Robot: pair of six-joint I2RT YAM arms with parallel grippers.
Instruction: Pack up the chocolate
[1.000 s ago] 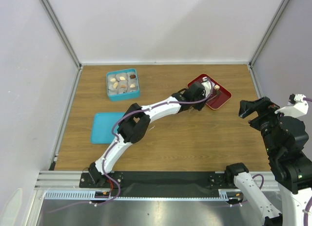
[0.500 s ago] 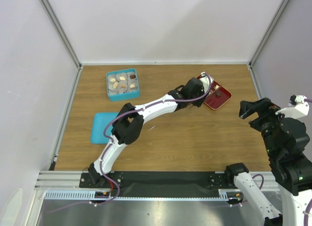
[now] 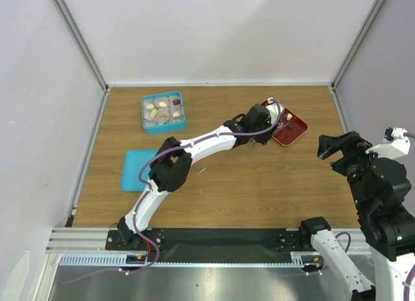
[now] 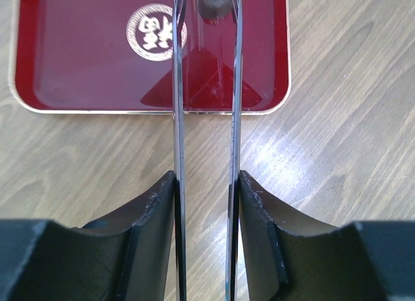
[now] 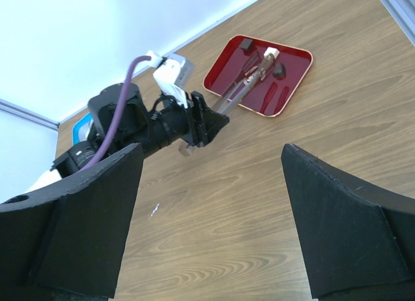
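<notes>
My left gripper [image 4: 206, 178] is shut on long metal tongs [image 4: 176, 119], whose two blades run out over a red tray [image 4: 78, 74] at the table's back right. A dark chocolate [image 4: 217, 4] sits between the blades at the top edge of the left wrist view; the blade tips are cut off there. The right wrist view shows the tongs [image 5: 243, 90] over the tray [image 5: 295, 80] with a dark round piece [image 5: 280, 70], a cream piece [image 5: 271, 53] and a dark square piece [image 5: 246, 46]. My right gripper [image 5: 211, 184] is open and empty, raised at the right [image 3: 337, 145].
A teal box [image 3: 163, 126] holding several chocolates in paper cups stands at the back left. Its flat teal lid [image 3: 139, 169] lies nearer, at the left. The red tray carries a round white emblem [image 4: 157, 32]. Grey walls close in the table.
My left arm has risen a little over the red tray; the tong blades have spread slightly. The right arm has stayed where it was.
</notes>
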